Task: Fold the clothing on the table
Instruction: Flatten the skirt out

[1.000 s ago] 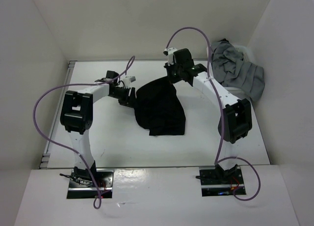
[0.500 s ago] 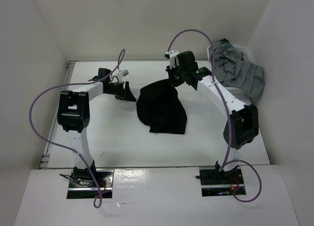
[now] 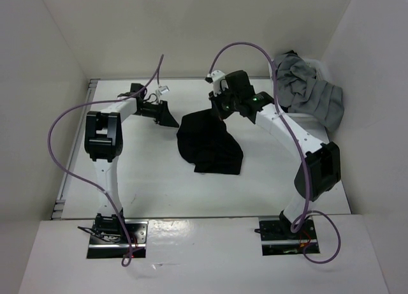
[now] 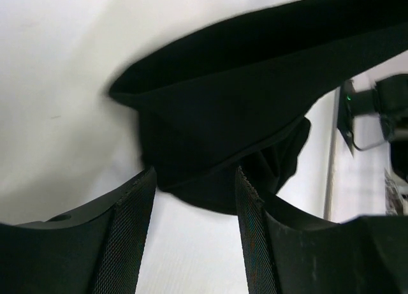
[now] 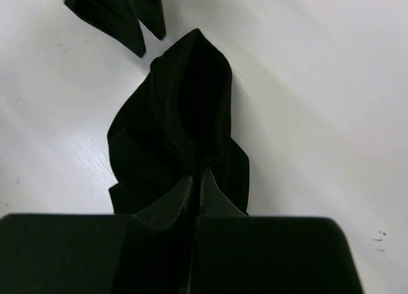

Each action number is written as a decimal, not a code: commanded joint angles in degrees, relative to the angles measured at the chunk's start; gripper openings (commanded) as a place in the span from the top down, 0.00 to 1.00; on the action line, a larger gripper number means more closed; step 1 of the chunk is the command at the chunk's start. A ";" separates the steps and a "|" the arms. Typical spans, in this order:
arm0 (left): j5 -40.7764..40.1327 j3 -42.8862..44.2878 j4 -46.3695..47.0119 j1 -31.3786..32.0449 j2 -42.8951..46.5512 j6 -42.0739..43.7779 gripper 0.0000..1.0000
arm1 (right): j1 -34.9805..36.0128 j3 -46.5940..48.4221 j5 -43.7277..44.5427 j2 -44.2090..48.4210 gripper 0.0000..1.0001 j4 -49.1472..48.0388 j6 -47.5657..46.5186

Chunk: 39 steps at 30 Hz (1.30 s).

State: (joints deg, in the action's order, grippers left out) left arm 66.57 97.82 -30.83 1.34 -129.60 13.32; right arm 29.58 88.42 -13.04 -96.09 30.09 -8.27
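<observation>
Pinching the one black garment (image 3: 210, 144) on the desk (image 3: 146, 173), right end effector (image 5: 196, 177) was clamped, left end effector (image 4: 194, 179) gaped nearby, one grey heap (image 3: 309, 90).

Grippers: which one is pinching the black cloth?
The right gripper: its jaws are shut on the clothing. The left gripper is open and grips nothing, with the clothing just ahead of it.
</observation>
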 commanded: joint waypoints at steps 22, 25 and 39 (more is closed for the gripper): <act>3.13 2.02 -7.93 -0.29 -2.67 17.70 0.27 | 5.13 -0.44 -21.23 6.80 1.00 9.46 -12.99; 3.13 0.71 -7.93 -1.43 -2.15 17.70 0.27 | 9.16 0.08 -22.46 6.80 1.00 12.80 -16.33; 9.02 5.53 -27.59 -1.52 -5.84 34.20 0.27 | 19.02 4.84 -22.22 3.81 1.00 21.07 -22.50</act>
State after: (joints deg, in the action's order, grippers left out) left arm 70.91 100.53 -48.40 -0.56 -133.60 36.25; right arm 48.47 92.97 -36.84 -92.73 50.46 -29.93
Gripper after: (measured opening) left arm 0.733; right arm 0.010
